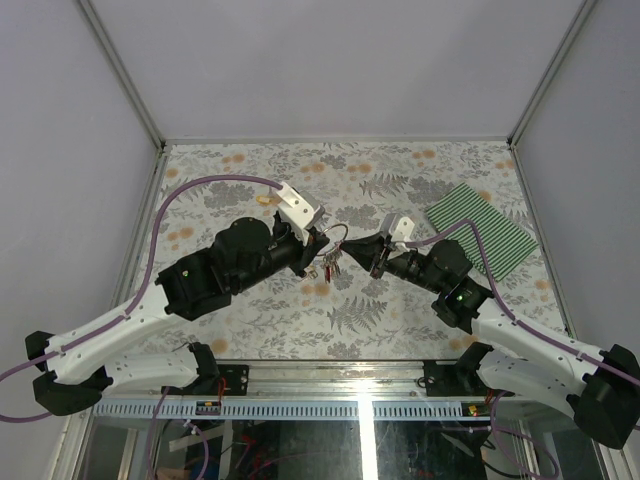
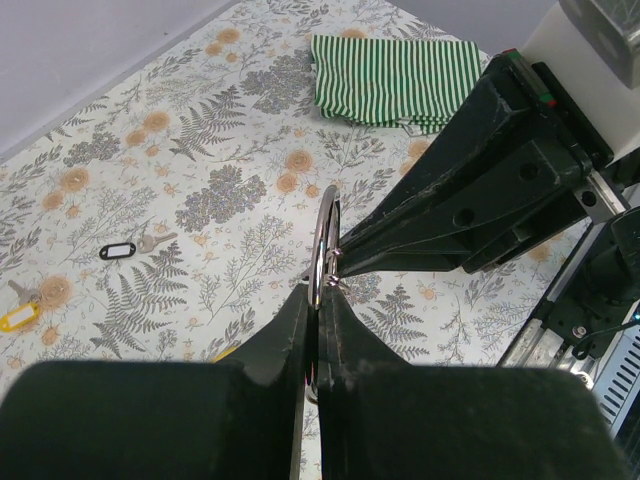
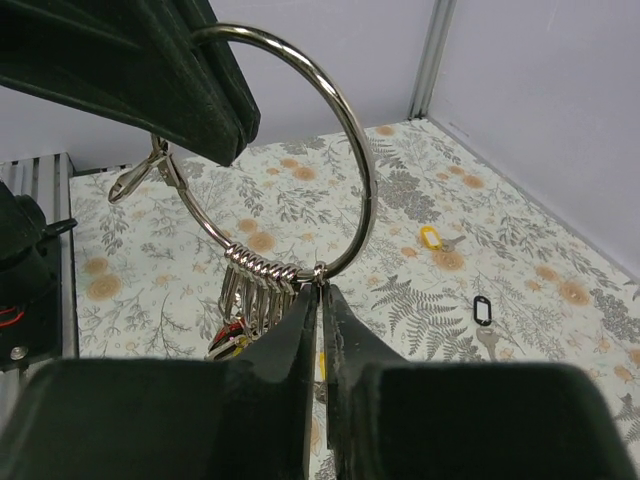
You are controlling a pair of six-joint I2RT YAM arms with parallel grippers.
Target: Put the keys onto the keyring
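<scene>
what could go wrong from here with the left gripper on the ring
1. Only the left gripper pinches the thin keyring at one spot; a pull may twist it loose.
2. The hung keys bunch right beside the right gripper and may slide into it.
3. A yellow key and a black key lie on the table; fetching one with the left gripper means releasing the keyring.

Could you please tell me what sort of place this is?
Probably a lab robot cell: plain grey walls in a metal frame, a floral-covered table, two arms bolted at its edge.
</scene>
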